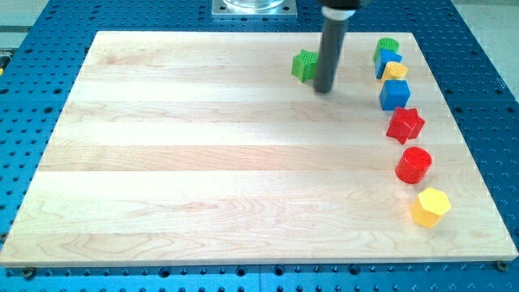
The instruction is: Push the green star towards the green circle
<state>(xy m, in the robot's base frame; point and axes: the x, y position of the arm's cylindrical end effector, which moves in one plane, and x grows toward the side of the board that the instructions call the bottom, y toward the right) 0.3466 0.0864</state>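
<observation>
My tip (323, 89) is down on the wooden board (203, 162), a bare rod end holding nothing, and it stands just to the view's right of the green star (305, 66), touching it or very nearly so; I cannot tell which. That puts me on the wrong side, I judge: the green circle (388, 46) lies further to my right and a little towards the view's top, at the head of a line of blocks that runs down past a blue block (387, 60), a yellow block (396, 70), a blue cube (395, 94), a red star (405, 124), a red cylinder (413, 164) and a yellow hexagon (430, 206). The push itself looks not yet begun. The next move calls for going round the star to its left side, then driving it rightward.
</observation>
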